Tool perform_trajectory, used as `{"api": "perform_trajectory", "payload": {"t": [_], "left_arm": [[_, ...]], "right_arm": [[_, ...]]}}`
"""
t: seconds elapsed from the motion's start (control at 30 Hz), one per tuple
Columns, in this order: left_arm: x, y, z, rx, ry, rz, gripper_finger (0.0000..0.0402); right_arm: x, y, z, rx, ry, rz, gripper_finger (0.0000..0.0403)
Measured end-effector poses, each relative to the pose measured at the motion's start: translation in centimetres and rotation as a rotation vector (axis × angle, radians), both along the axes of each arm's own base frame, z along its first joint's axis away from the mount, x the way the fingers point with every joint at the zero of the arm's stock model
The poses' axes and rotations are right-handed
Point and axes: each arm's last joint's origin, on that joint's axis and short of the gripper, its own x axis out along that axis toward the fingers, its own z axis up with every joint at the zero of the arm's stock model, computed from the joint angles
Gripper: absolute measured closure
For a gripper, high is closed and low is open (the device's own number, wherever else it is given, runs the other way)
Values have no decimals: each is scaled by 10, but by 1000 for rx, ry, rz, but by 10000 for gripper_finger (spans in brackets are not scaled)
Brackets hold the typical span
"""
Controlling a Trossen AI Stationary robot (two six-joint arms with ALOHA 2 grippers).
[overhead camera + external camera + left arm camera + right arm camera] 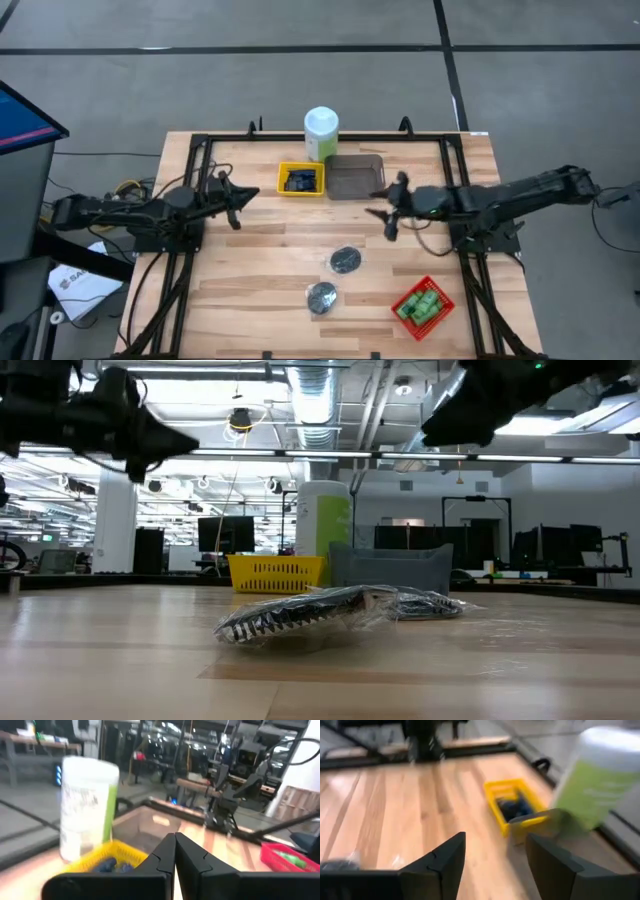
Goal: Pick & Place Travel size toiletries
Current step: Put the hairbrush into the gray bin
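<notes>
Hovering above the counter (250, 260), the right gripper (385, 213) has fingers spread and empty, just beside the grey tray (355, 177); the left gripper (240, 192) has fingers pressed together, near the yellow tray (301, 180) holding blue tubes (300, 181). Two discs (345, 260) lie mid-counter, green bottles (420, 305) in the red tray (441, 295). Reaching rearward risks toppling the canister (321, 132); the crinkly-wrapped discs may slip.

Bench (260, 250) inventory: discs, two (345, 260) (321, 296); trays, three: yellow (301, 180), grey (355, 177), red (422, 304); canister (321, 133), one; robot arms, two.
</notes>
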Motion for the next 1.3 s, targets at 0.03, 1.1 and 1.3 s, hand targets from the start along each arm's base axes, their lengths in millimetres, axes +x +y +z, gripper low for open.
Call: {"api": "perform_trajectory", "payload": {"t": [0.03, 1.1, 1.3], "left_arm": [[0, -1, -5, -13, 8, -4, 401], [-1, -17, -22, -24, 32, -177, 401], [-1, -17, -22, -24, 32, -176, 401]], "right_arm": [[7, 2, -4, 7, 25, 21, 201], [108, 28, -139, 176, 571, 279, 218], [107, 28, -137, 176, 577, 279, 307]]}}
